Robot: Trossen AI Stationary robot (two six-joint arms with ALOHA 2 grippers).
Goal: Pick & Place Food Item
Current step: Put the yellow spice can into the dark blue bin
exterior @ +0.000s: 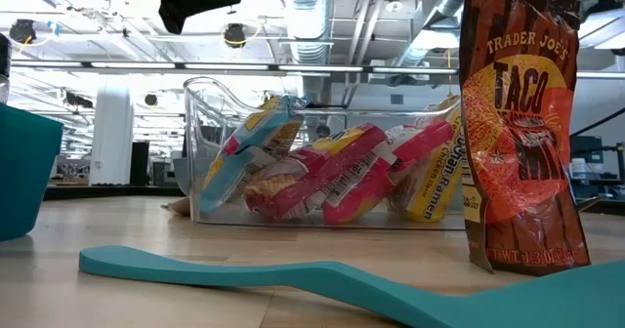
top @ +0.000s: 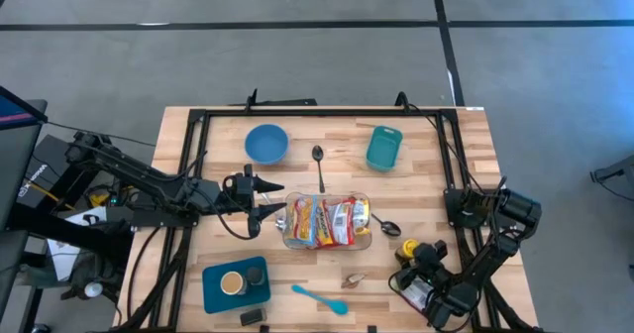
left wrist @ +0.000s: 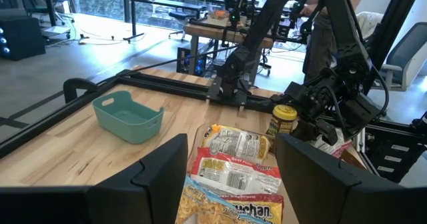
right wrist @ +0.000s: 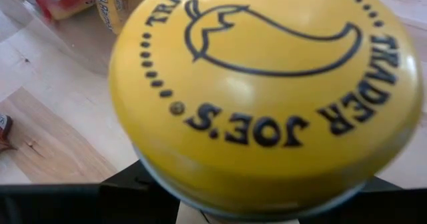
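Note:
A jar with a yellow lid stands upright just right of a clear bin full of ramen packets. Its lid fills the right wrist view. My right gripper is half open around the jar at the table's near right. My left gripper hovers open and level just left of the bin, its fingers pointing at the packets. A taco seasoning packet stands upright on its bottom edge on the table, nearer than the bin. My right gripper has the jar between its two fingers, below the yellow lid. It comes slanting down from the table's near right side. The lid hides whether the fingers touch the jar. The jar stays upright; whether its base is on the table does not show.
A blue bowl and a teal container sit at the far side, with a spoon between them. A second spoon lies right of the bin. A blue tray with a cup and a teal spatula lie near.

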